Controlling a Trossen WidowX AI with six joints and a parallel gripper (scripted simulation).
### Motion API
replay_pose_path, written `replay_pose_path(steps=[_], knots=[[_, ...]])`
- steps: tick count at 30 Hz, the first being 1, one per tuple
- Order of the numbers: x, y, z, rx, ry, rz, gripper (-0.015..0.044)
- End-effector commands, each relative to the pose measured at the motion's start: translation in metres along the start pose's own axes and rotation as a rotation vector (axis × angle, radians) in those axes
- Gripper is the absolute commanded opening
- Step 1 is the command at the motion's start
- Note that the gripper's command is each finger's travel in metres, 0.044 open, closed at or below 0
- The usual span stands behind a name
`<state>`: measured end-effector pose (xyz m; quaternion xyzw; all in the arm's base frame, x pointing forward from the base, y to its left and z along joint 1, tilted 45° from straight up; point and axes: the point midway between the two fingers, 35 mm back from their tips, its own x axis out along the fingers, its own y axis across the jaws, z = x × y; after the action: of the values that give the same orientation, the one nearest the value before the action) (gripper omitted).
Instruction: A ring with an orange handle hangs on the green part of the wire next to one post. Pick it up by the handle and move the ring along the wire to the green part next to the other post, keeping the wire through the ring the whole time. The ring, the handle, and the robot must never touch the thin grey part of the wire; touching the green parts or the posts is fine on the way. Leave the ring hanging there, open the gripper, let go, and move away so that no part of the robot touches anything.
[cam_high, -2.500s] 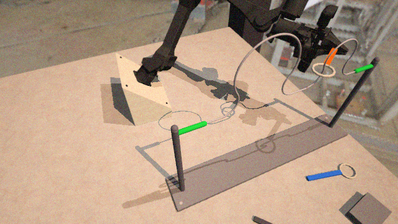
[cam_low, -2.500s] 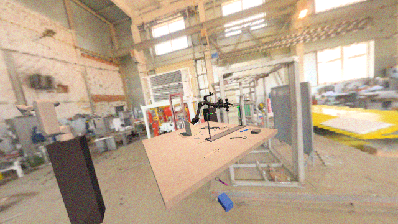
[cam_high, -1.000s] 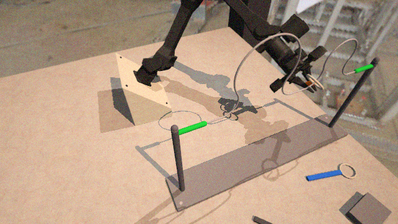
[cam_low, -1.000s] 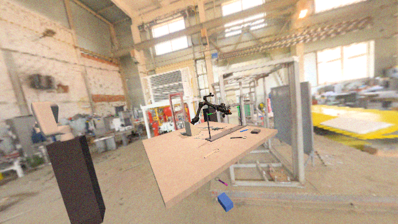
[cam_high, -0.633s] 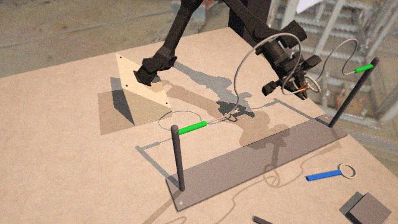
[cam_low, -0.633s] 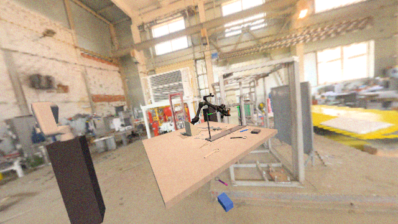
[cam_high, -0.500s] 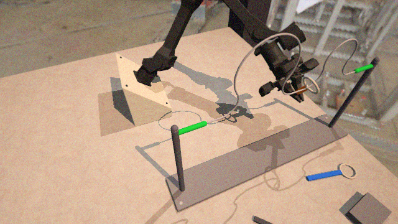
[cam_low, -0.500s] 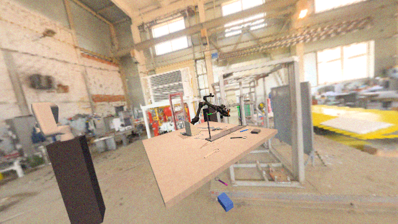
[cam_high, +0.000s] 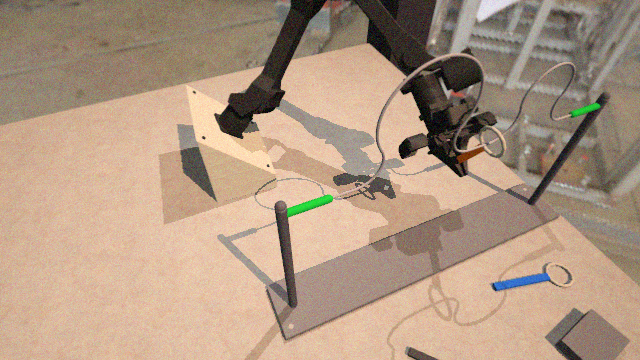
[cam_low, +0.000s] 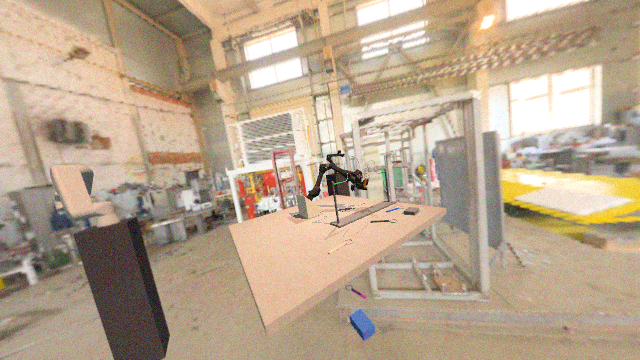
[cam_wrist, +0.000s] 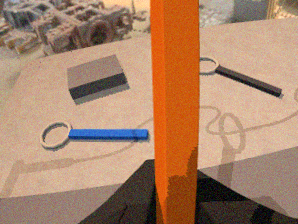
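My gripper (cam_high: 459, 162) (cam_wrist: 162, 168) is shut on the orange handle (cam_high: 471, 155) (cam_wrist: 175, 100). The pale ring (cam_high: 504, 145) is around the thin grey wire (cam_high: 378, 120), in a low stretch between the big loop and the smaller bend toward the right post (cam_high: 567, 150). Whether the ring touches the wire cannot be told. One green part (cam_high: 585, 110) is by that post; the other green part (cam_high: 310, 205) (cam_low: 339, 183) is by the left post (cam_high: 286, 255). The ring and wire are out of the wrist view.
A grey base plate (cam_high: 350, 290) joins the posts. A tilted wooden panel (cam_high: 225, 135) (cam_low: 303, 206) stands by the arm's lower end. A blue-handled ring (cam_high: 521, 281) (cam_wrist: 107, 134), a grey block (cam_high: 595, 336) (cam_wrist: 97, 72) and a dark-handled ring (cam_wrist: 250, 81) lie beyond the plate.
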<state>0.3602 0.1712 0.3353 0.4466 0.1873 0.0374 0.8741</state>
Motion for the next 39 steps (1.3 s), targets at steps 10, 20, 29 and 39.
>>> replay_pose_path(steps=[10, 20, 29, 39], knots=[[0.002, -0.029, 0.001, -0.112, -0.013, -0.078, -0.015], [0.003, -0.042, 0.002, -0.143, -0.017, -0.099, -0.015], [0.003, -0.055, 0.004, -0.171, -0.022, -0.118, -0.015], [0.003, -0.073, 0.007, -0.243, -0.031, -0.159, -0.015]])
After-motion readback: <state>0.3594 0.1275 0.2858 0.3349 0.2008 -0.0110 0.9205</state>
